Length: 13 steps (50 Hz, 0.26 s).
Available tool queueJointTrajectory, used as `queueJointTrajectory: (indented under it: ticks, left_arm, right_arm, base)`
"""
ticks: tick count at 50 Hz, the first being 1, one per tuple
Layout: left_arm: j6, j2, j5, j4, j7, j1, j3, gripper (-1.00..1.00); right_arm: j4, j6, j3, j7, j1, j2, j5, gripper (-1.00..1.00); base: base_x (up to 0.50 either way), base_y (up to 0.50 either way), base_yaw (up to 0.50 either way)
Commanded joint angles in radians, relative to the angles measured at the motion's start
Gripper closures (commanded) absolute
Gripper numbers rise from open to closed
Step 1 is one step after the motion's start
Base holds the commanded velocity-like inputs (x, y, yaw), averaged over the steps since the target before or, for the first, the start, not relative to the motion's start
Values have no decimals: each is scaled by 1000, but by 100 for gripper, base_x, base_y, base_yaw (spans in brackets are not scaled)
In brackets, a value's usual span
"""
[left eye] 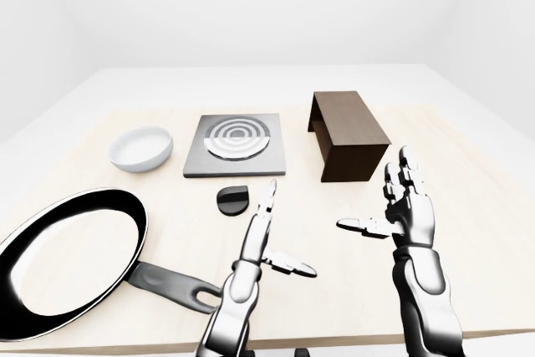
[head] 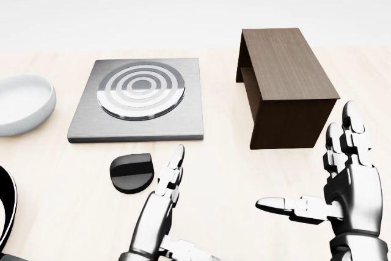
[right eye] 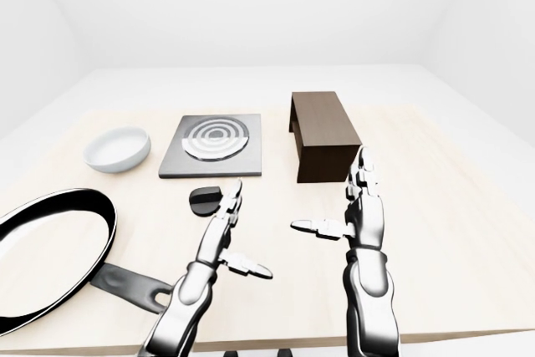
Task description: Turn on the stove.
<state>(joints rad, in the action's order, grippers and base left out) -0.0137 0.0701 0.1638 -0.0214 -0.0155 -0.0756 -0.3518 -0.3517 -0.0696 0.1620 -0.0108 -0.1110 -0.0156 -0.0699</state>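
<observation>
Stove (head: pixel 139 99) is lying flat on the pale surface (left eye: pixel 468 206), a grey square plate with a ringed burner. Its black knob (head: pixel 131 173) is sitting just below the stove's lower edge in the head view, apart from it. Left hand (head: pixel 164 194) is hovering just right of the knob, fingers (head: pixel 174 162) stretched straight and open, not touching it. Right hand (head: pixel 339 191) is hanging well right of the stove, fingers spread open, gripping nothing. Dark wooden box (head: pixel 287 84) is standing right of the stove. White bowl (left eye: pixel 140 147) is resting left of the stove; black frying pan (left eye: pixel 67 261) is lying lower left of it.
</observation>
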Motion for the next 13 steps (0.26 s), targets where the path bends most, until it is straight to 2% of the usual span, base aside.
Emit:
queueJointTrajectory:
  ticks: [1,4,5,7,10,11,12,13]
  left_arm:
    - [43,33,15,-22,19,98,42,-100]
    - [49,39,20,-20,25,105,52,-100]
    - [41,40,19,-31,26,107,56,-100]
    - [40,40,21,-20,27,91,52,-100]
    - [24,37,10,-14,21,69,51,-100]
    - [18,35,6,-9,17,61,51,-100]
    - [11,31,-17,2,12,41,60,-100]
    - [8,26,-29,9,9,31,64,-100]
  right_arm:
    - [0,-3,-3,0,2,0,2,-100]
    - [-3,-6,-1,0,3,-1,0,-100]
    - [-5,-7,-1,0,2,-1,0,-100]
    - [6,1,-6,1,3,1,3,-100]
    - [75,34,-37,4,16,7,15,-100]
    - [118,55,-59,4,25,11,25,-100]
    - [255,110,-104,16,61,25,35,-100]
    - [335,141,-127,22,84,30,34,-100]
  base:
    - [0,0,0]
    - [0,0,0]
    - [0,0,0]
    - [0,0,0]
    - [0,0,0]
    - [0,0,0]
    - [0,0,0]
    - [0,0,0]
